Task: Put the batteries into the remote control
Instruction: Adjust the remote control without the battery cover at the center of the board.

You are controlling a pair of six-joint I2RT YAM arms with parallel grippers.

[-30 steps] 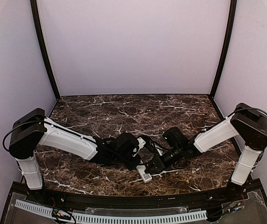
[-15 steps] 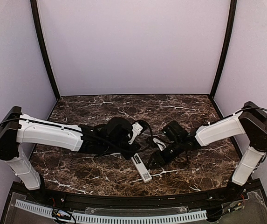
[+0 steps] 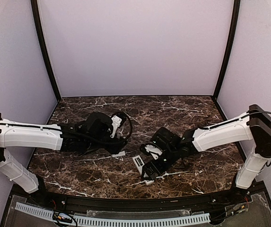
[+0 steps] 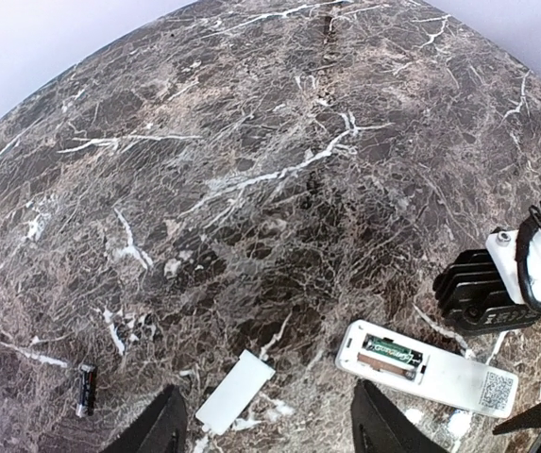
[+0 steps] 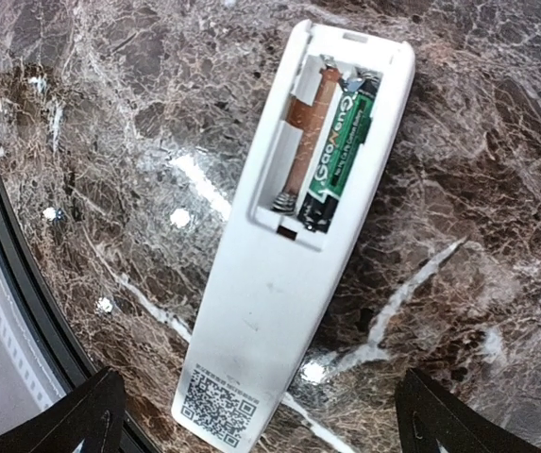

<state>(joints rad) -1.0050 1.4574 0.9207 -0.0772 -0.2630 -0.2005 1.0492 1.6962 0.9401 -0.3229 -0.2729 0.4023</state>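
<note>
you're mid-load: one green battery (image 5: 339, 156) sits in the remote control (image 5: 289, 274), the slot (image 5: 303, 142) beside it bare, so next the left gripper (image 4: 265, 429) (spread, empty) needs the loose battery (image 4: 85, 389) off to its side. the remote lies face down under your right gripper (image 5: 261, 415), also spread, long axis running away from the fingers, compartment end farthest.

Remote control (image 5: 279, 293) on table (image 4: 251, 142), one battery (image 5: 338, 160) inside it, cover (image 4: 236, 392) just left, second battery (image 4: 85, 389) seemingly farther left
</note>
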